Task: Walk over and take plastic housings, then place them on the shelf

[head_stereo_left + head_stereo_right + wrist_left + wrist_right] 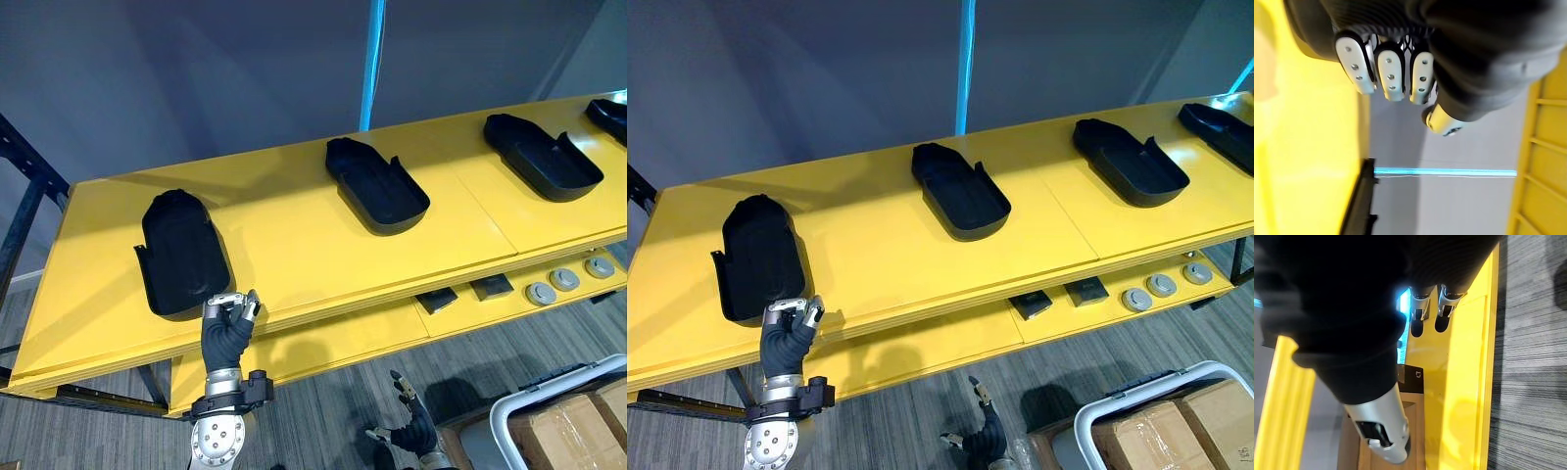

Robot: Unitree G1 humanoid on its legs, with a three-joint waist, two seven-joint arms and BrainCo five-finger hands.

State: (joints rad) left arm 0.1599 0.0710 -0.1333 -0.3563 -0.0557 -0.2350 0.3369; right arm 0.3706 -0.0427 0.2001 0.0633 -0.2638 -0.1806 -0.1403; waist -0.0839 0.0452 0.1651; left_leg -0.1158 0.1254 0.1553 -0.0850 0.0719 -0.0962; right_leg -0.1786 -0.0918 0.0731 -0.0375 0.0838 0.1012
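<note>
Holds the left hand (229, 321) up at the front edge of the yellow desk (294, 245), clenched, right at the near right corner of the leftmost housing (179, 250). Seems to grip nothing: in the left wrist view, curls the fingers (1390, 73) in toward the thumb with no rim visible between them, though hard to be sure at that angle. Hangs the right hand (409, 423) low near the floor, well below the desk top, fingers loose and straight, empty.

Counts four black housings along the desk top, well apart: the leftmost, a second housing (377, 184) mid-desk, a third housing (542, 157) farther right, a fourth housing (609, 117) cut off at the right border.

Reads the leftmost housing's long axis as running nearly front to back, near end close to the front edge. Places it just ahead of the clenched fingers and slightly to their left, far nearer the left hand than the right.

Calls, by judgement, for opening the left hand and reaching forward-left over the near end, gripping across the short width rather than along the length. Risks pushing the housing back along the desk if approached clenched.
</note>
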